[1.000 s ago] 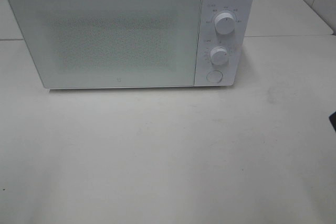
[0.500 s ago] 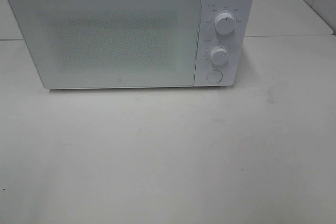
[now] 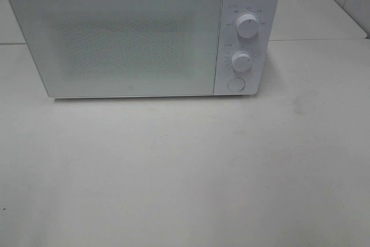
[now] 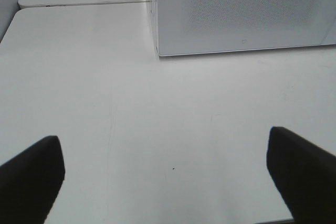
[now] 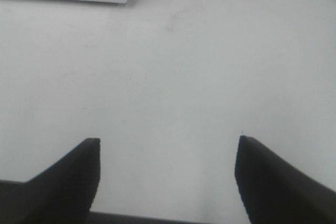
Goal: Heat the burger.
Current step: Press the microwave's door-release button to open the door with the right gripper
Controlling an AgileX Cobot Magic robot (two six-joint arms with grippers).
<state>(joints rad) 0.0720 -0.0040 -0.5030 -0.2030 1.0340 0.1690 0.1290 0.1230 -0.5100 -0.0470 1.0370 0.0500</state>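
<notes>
Your left gripper (image 4: pixel 163 145) hangs over the white table (image 3: pixel 185 172) with jaws spread wide and nothing between them. Your right gripper (image 5: pixel 168 140) is parted too, also holding nothing. Beyond both stands the white microwave (image 3: pixel 133 39), door closed, two knobs (image 3: pixel 248 27) above a round button (image 3: pixel 235 84). You cannot see the burger in any view, so its place and facing cannot be told.

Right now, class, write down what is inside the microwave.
The door of the microwave is shut, and its pale dotted window shows nothing behind it. Whatever is inside is hidden.
</notes>
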